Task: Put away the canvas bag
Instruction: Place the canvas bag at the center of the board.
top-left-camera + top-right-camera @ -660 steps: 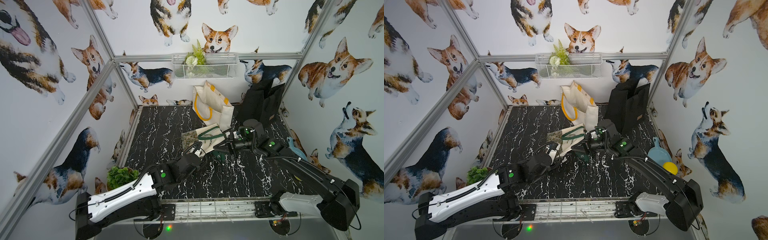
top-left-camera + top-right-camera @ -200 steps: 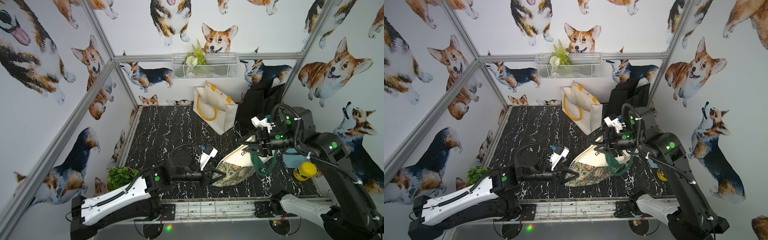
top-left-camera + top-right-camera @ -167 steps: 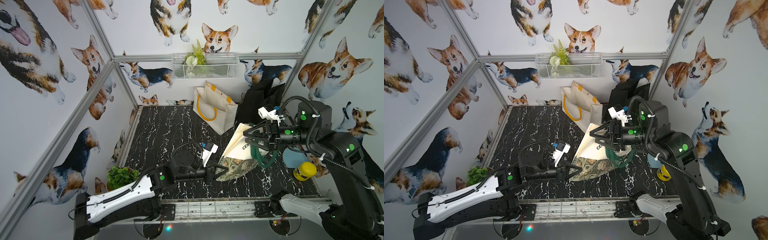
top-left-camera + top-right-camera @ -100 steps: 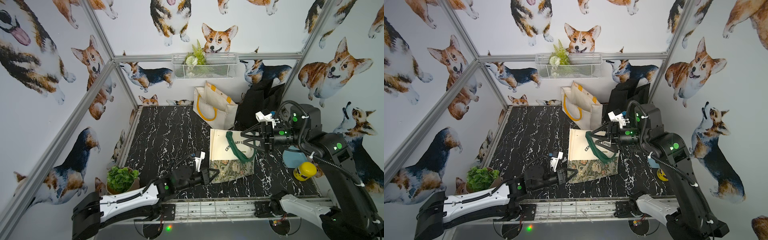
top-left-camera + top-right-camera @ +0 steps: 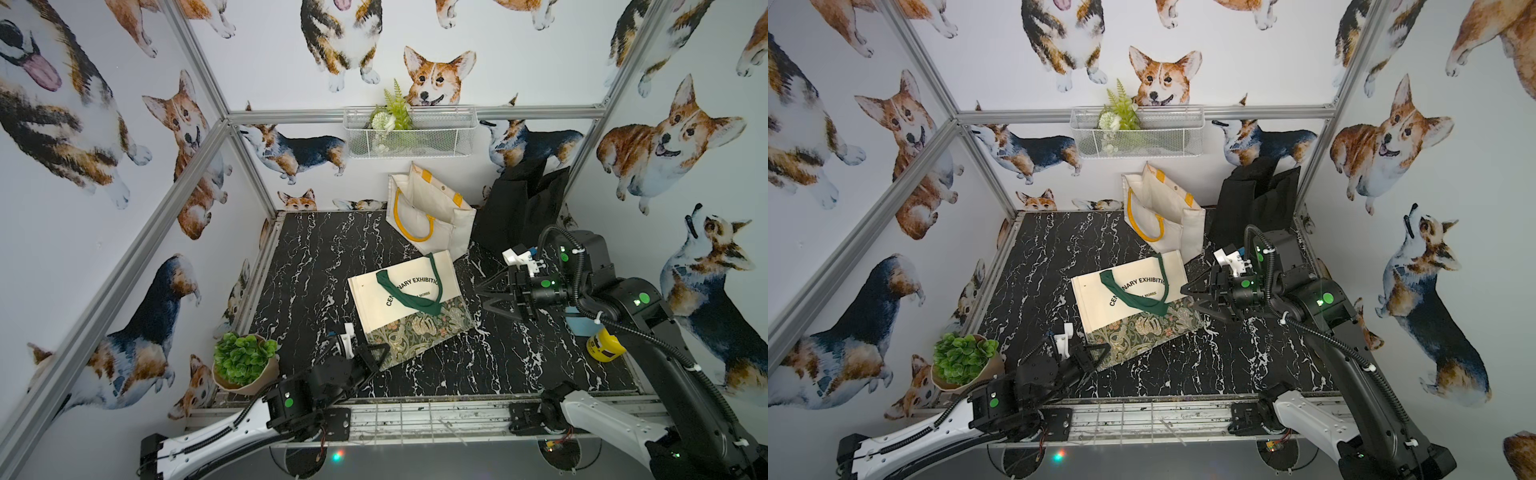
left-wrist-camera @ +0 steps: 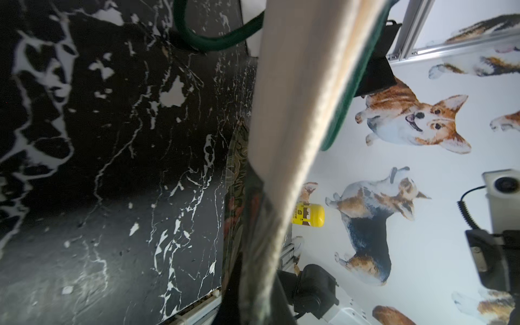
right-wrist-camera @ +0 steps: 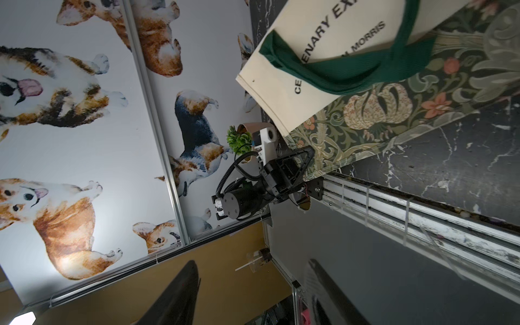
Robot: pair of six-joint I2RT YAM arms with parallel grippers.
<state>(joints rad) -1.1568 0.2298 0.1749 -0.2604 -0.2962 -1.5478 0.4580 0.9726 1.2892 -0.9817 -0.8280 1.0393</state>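
canvas bag point(image 5: 376, 305) is held up off the desk, seeming light and floppy | my left gripper point(image 5: 375, 356) is clamping its floral corner | my right gripper point(image 5: 483, 297) is hovering beside it, jaws apart | I am judging the green handle point(image 5: 409, 302) the best hold

Walls point(image 5: 104, 216) white w/ corgi prints; alu frame point(image 5: 540, 111) along edges; desk point(image 5: 316, 249) black marble, white veins; wire basket point(image 5: 436, 137) w/ fern point(image 5: 395, 108) on back wall; potted plant point(image 5: 243, 361) at desk's front-left corner; light even.
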